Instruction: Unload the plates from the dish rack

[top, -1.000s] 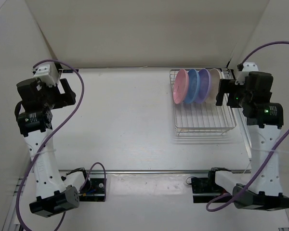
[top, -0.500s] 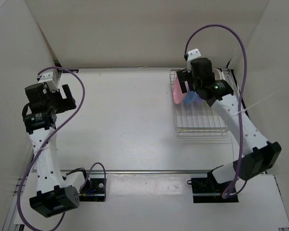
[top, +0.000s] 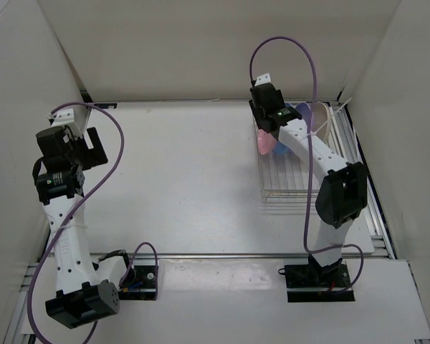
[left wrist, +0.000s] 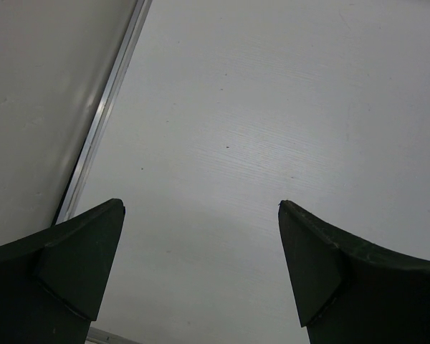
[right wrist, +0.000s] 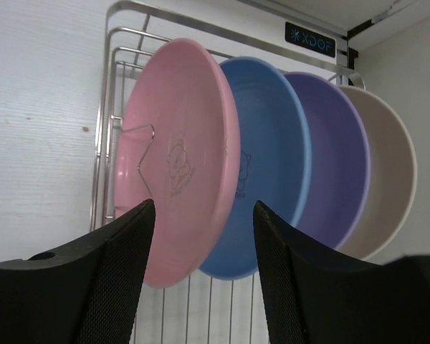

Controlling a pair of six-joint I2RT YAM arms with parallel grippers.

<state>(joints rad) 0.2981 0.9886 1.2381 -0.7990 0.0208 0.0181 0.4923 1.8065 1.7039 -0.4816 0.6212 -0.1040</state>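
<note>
The dish rack point(right wrist: 201, 30) holds four plates upright in a row: pink point(right wrist: 179, 165), blue point(right wrist: 272, 158), purple point(right wrist: 333, 165) and cream point(right wrist: 390, 179). In the top view the rack point(top: 294, 188) stands at the back right, and the pink plate point(top: 263, 145) shows partly under my right arm. My right gripper point(right wrist: 203, 206) is open and empty, close in front of the pink plate's lower edge, with its fingers either side of that rim in view. In the top view it point(top: 266, 123) is over the rack's left end. My left gripper point(left wrist: 201, 206) is open and empty above bare table, at the far left in the top view point(top: 93, 141).
White walls close the table at the left, back and right. A metal strip point(left wrist: 104, 115) runs along the table's left edge beside my left gripper. A purple cable point(top: 312, 79) loops above my right arm.
My right arm has swung from the rack's right side across it to the left end, by the pink plate. My left arm shifted slightly. The plates have not moved.
</note>
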